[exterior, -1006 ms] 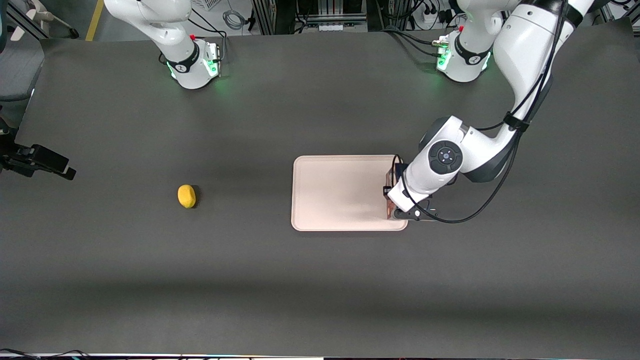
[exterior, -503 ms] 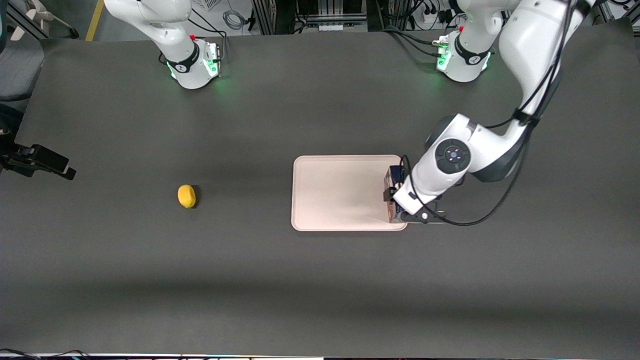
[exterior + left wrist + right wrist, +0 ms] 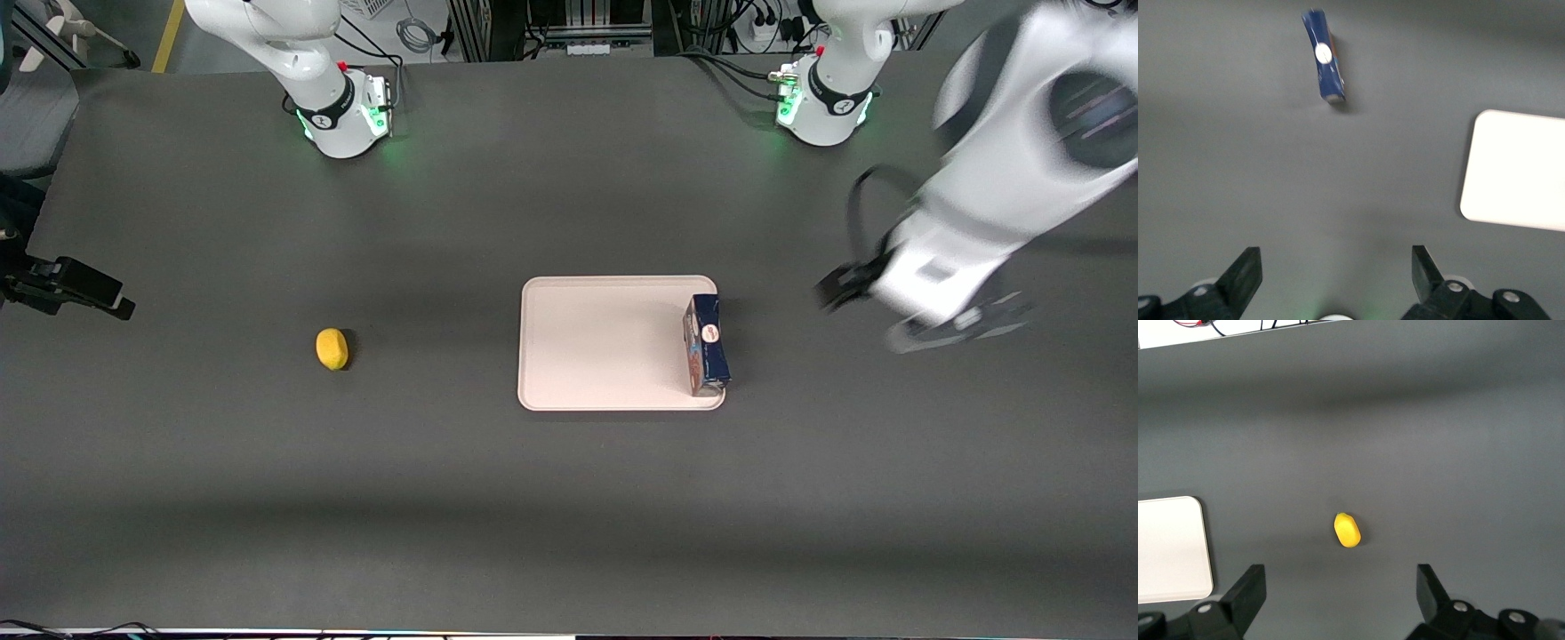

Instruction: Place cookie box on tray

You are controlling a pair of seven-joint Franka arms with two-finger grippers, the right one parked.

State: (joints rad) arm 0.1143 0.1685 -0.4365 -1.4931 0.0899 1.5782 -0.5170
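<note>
The cookie box (image 3: 707,345), dark blue and brown with a white round logo, stands on its narrow side at the edge of the pale pink tray (image 3: 605,342) that lies toward the working arm's end. My left gripper (image 3: 956,327) hangs blurred above the bare mat, well away from the box toward the working arm's end of the table. In the left wrist view the gripper (image 3: 1335,261) is open, with nothing between its fingers. There the cookie box (image 3: 1324,57) shows with dark mat around it, apart from the tray (image 3: 1518,170).
A small yellow lemon-like object (image 3: 332,348) lies on the mat toward the parked arm's end, also seen as the yellow object (image 3: 1347,529) near the tray's corner (image 3: 1171,550). Both arm bases (image 3: 822,107) stand at the table's edge farthest from the front camera.
My gripper has let go of the cookie box and pulled quickly away toward the working arm's end. The box stays standing at the tray's edge.
</note>
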